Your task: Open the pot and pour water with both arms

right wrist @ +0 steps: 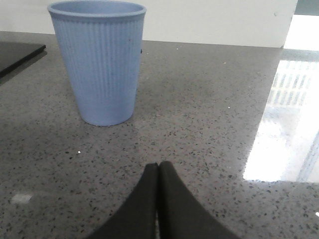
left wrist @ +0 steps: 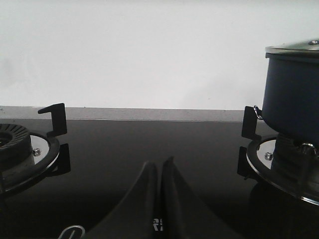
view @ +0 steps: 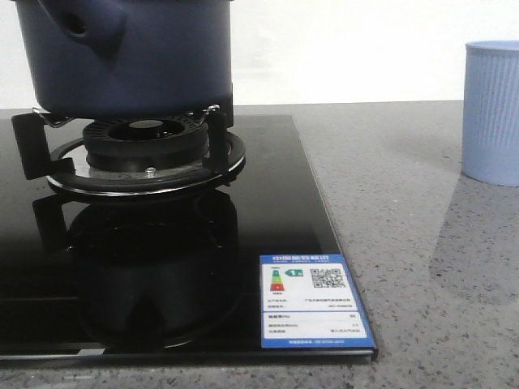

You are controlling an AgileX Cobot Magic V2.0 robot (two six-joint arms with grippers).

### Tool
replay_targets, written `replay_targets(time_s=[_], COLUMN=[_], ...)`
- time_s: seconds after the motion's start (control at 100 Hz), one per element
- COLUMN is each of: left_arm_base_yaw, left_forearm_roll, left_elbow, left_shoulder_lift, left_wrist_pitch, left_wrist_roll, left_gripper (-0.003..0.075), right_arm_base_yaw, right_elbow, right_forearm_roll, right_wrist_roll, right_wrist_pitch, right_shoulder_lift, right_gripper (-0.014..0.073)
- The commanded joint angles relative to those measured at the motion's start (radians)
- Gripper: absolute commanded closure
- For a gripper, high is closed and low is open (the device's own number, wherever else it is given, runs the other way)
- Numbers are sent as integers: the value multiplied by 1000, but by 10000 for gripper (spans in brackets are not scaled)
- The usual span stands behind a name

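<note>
Navy-blue matte pot (view: 122, 57), stubby holed side socket at 10 o'clock, seated on gas burner (view: 146, 142). Left gripper (left wrist: 160, 169) pressed together over black glass hob (left wrist: 149, 144); right gripper (right wrist: 158, 172) likewise closed over speckled counter (right wrist: 209, 124).

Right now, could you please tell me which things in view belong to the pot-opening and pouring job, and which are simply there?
Belonging to the job:
- pot, sitting on the burner stand
- lid, on the pot
- left gripper, fingers closed
- right gripper, fingers closed
- light blue ribbed cup, a likely target for pouring

Simply there:
- black glass hob
- energy label sticker
- second burner
- speckled grey counter
</note>
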Motion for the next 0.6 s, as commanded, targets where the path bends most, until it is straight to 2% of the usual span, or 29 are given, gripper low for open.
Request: replay_targets(time_s=[0.0, 0.14, 0.33, 0.44, 0.59], left_arm_base_yaw=[-10, -10, -10, -10, -10], left_forearm_roll=[-3, -3, -64, -186, -383], left_elbow=[14, 14, 14, 14, 14], left_shoulder_lift=[-26, -26, -26, -26, -26], left_wrist_pitch=[-78, -78, -78, -78, -78], left_wrist_roll=[-5, -5, -5, -5, -5], left_gripper=[736, 736, 736, 736, 736], right_arm_base_yaw=[0, 0, 0, 0, 0], right_elbow=[17, 17, 17, 17, 17], right_forearm_roll=[-1, 10, 134, 201, 402], right_wrist_roll=[1, 1, 1, 1, 1], right_wrist_pitch=[-93, -128, -211, -250, -266], right_shoulder_lift=[-18, -18, -18, -18, -18], right_gripper=[655, 655, 655, 655, 655])
